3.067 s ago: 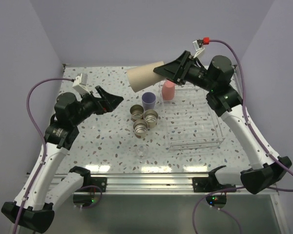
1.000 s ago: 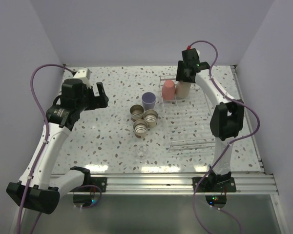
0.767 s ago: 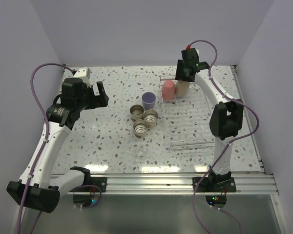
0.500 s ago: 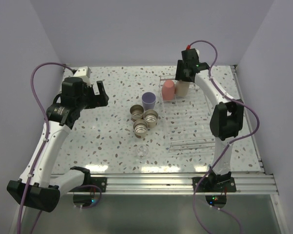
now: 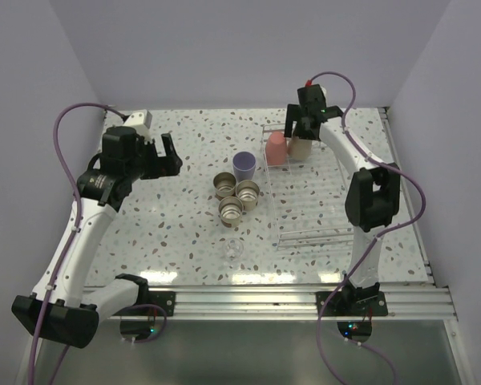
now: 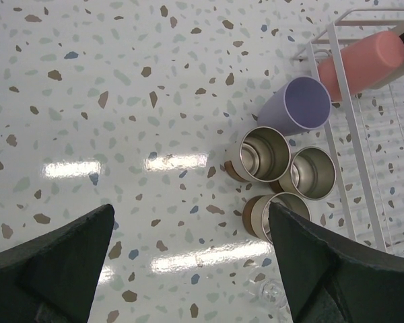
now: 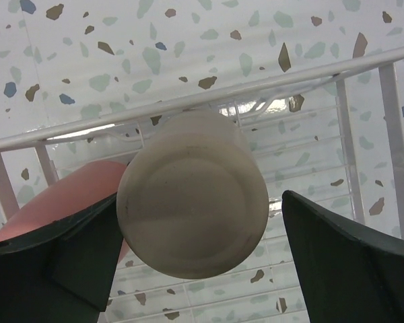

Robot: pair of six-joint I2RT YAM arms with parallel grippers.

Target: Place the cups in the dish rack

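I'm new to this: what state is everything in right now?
dish rack: holds two cups.
pink cup: upside down in dish rack.
tan cup: upside down in dish rack.
lavender cup: upright on table.
three beige cups: upright on table.
left pincer: open, empty.
right pincer: open, over tan cup.

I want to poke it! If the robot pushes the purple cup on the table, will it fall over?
The purple cup stands upright, mouth up, and looks taller than wide, so a high push would probably tip it. Once down, its round sides would likely let it roll. It looks like plain plastic, so probably light.
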